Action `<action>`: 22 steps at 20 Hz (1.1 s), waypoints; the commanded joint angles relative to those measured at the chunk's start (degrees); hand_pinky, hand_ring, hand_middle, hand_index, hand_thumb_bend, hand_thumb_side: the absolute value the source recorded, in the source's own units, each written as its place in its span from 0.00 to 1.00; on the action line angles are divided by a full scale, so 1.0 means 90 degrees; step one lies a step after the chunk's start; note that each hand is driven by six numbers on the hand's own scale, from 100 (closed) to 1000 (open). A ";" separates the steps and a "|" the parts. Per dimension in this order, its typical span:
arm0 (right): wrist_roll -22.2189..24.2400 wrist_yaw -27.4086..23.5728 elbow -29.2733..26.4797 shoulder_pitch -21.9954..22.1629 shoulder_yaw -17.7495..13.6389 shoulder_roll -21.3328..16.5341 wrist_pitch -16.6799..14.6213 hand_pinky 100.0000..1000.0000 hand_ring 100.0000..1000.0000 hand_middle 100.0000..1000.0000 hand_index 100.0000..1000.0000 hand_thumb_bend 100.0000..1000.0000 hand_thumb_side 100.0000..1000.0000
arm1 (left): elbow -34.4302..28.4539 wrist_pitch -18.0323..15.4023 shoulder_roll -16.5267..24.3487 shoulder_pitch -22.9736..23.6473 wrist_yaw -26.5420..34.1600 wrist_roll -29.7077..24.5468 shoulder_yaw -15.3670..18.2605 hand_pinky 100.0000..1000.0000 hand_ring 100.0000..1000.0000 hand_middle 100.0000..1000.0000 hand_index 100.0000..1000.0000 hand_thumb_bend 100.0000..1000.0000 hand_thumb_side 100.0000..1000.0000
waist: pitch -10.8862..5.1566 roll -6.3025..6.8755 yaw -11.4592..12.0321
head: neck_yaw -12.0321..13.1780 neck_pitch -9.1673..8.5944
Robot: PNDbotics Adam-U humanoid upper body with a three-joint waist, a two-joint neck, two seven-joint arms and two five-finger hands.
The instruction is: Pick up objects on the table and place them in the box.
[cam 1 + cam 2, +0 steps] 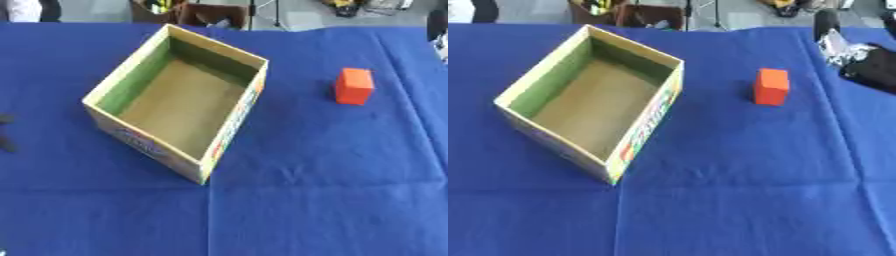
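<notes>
An open cardboard box [131, 82] with a green inner wall and a printed outer side stands askew left of centre on the blue cloth; nothing lies inside it. An orange block [771, 86] stands upright to its right, alone on the cloth. My right hand [866, 64], black with silver parts, hovers at the upper right edge, right of the block and apart from it, with a finger [826, 24] held straight and nothing in it. Only dark tips of my left hand [5, 132] show at the left edge, well away from the box.
The blue cloth [315, 200] covers the whole table, with creases running across the near half. Beyond the far edge are a brown box and stand legs [206, 15] on the floor.
</notes>
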 commanded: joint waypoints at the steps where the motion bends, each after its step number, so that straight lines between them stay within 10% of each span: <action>1: 0.0362 0.0219 0.0376 -0.0191 0.0080 -0.0507 -0.0182 0.81 0.79 0.77 0.87 0.00 0.87 | -0.0123 -0.0009 0.0114 -0.0021 0.0019 -0.0052 -0.0045 0.23 0.51 0.57 0.77 0.00 0.88 | -0.0144 -0.0014 0.0018 | -0.0043 -0.0030; 13: 0.1160 0.0571 0.2005 -0.1012 0.0410 -0.0708 -0.1072 0.83 0.84 0.82 0.93 0.01 1.00 | -0.0123 0.0006 0.0120 -0.0010 0.0052 -0.0117 -0.0083 0.23 0.51 0.57 0.78 0.00 0.87 | -0.0109 -0.0041 0.0077 | -0.0128 -0.0134; 22: 0.2247 0.0583 0.2972 -0.1727 0.0640 -0.0479 -0.1484 0.88 0.90 0.83 0.98 0.35 0.88 | -0.0123 0.0020 0.0118 0.0009 0.0049 -0.0147 -0.0101 0.23 0.51 0.57 0.78 0.00 0.87 | -0.0086 -0.0051 0.0092 | -0.0212 -0.0182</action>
